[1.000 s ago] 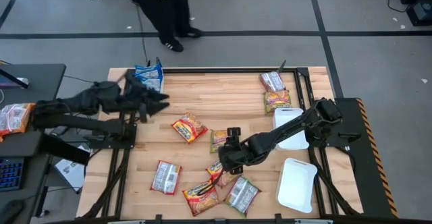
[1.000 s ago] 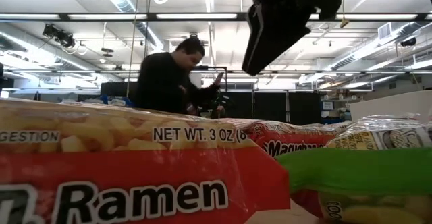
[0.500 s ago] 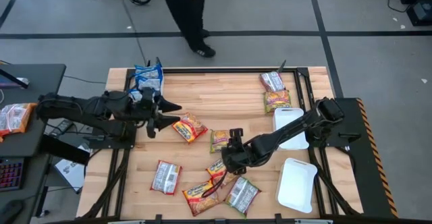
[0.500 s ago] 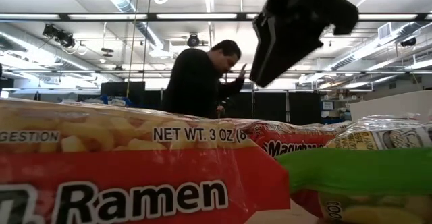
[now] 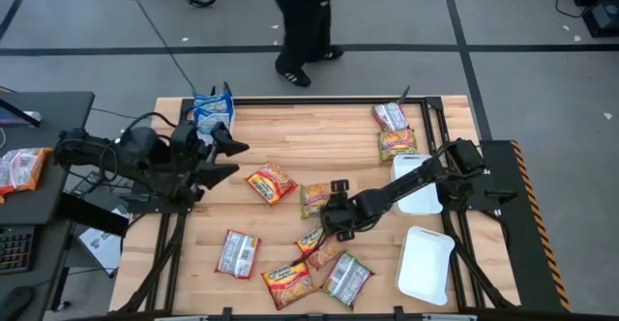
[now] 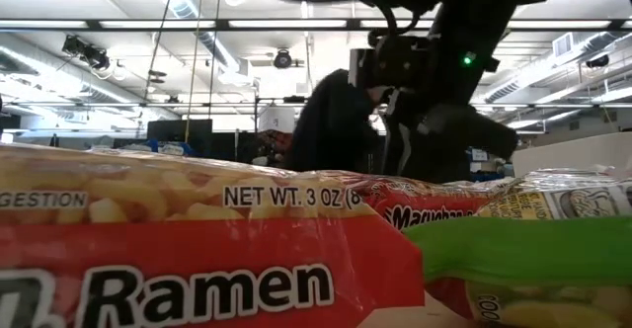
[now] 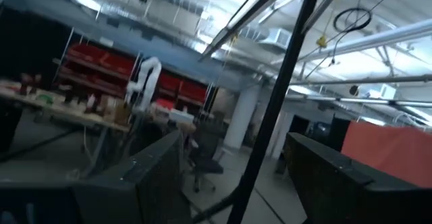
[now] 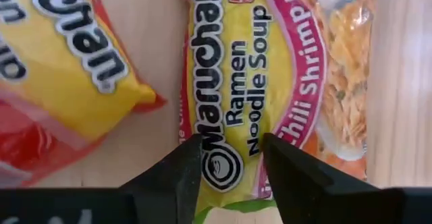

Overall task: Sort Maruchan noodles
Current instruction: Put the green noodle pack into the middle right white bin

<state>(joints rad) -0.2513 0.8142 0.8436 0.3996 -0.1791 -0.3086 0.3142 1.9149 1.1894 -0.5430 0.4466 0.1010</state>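
The Maruchan noodles lie flat, scattered over the wooden table. My right gripper (image 5: 335,217) is low over the table's middle, at the right end of a yellow-green chili shrimp packet (image 5: 312,201). In the right wrist view the right gripper (image 8: 231,153) is open by a narrow gap, its fingertips over that packet's (image 8: 270,69) end. An orange-yellow packet (image 8: 61,69) lies beside it. My left gripper (image 5: 228,159) hangs open and empty in the air over the table's left edge. My right gripper comes slanting down from the table's right at the chili shrimp packet's right end (image 8: 233,126). Its fingertips (image 8: 185,166) stand over the printed face, and the packet lies flat on the table. I cannot tell whether they touch it.
Two white trays (image 5: 426,263) (image 5: 422,203) sit at the right edge, one partly under the right arm. Blue packets (image 5: 213,108) lie at the far left corner. Other packets lie far right (image 5: 395,132) and along the near edge (image 5: 287,282). A person (image 5: 305,21) stands beyond the far edge.
My right gripper has come down from high in the low view to near the table, shifting slightly toward the far edge and the yellow-green packet. My left gripper has risen and turned, staying near the left edge. The person has walked right.
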